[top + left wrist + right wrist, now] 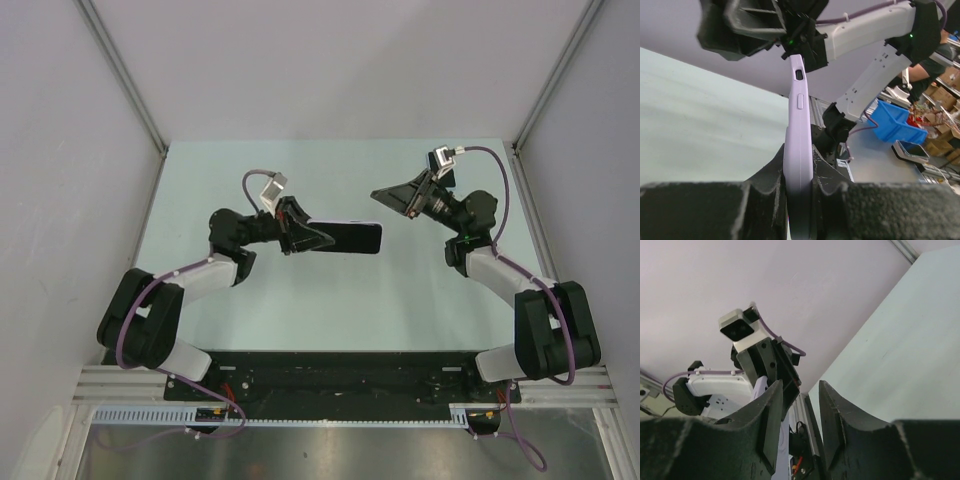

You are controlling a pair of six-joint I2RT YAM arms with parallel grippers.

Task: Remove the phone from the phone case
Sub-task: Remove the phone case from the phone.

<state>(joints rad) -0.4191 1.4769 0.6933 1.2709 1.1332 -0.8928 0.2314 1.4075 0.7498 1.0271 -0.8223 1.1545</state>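
Clamps the phone case (798, 125) by one end in the left gripper (316, 238); holds the right gripper (380, 193) near its other end, clear of it, jaws parted, empty

phone (352, 237): dark, inside lilac case (798, 150) | level, one end clamped in left gripper (315, 238)

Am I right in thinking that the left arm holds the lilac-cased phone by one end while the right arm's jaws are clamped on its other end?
Not quite. The right gripper is not on the lilac-cased phone: its jaws stand apart and empty, clear of the free end, as the top external view shows. The left gripper does hold one end.
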